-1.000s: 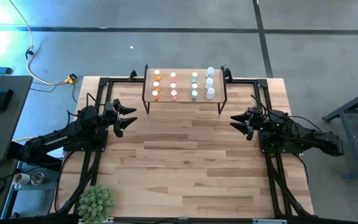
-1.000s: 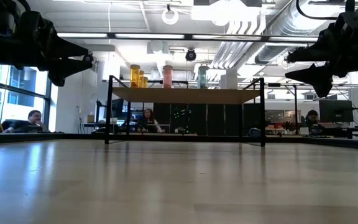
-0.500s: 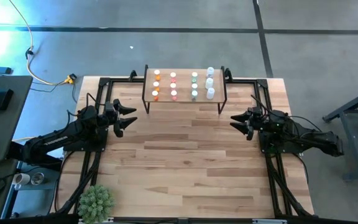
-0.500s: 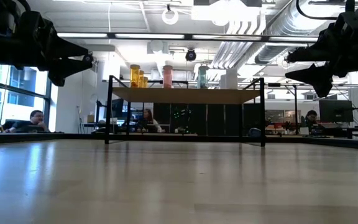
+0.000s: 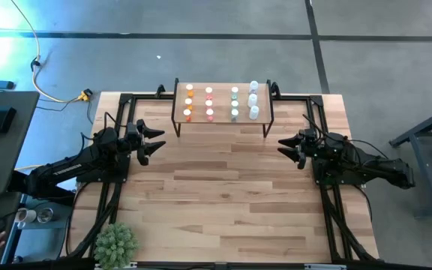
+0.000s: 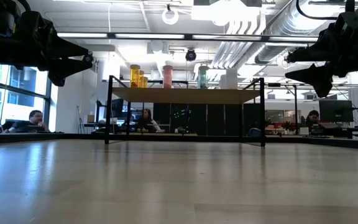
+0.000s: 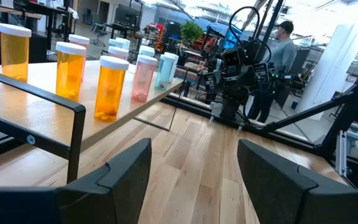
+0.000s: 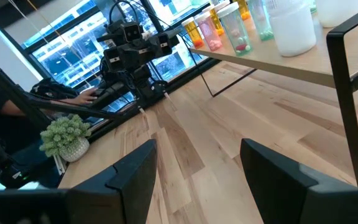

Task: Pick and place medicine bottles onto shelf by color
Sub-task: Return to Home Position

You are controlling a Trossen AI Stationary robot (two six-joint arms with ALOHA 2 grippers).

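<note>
Left gripper [image 5: 157, 140] is partly open with nothing between its fingers. Right gripper [image 5: 282, 148] is the same, empty, facing it across the table [image 5: 223, 195]. Both hang above bare wood, well clear of everything.

Ahead of and between the two, the shelf [image 5: 222, 101] carries the medicine bottles [image 5: 209, 103], upright in four rows by colour: orange nearest the left gripper, then pink, green, and clear nearest the right. No bottle lies on the table.

Judged: homing well means drawing each arm straight back from the shelf legs, fingers apart, with no sweep toward the bottles.
</note>
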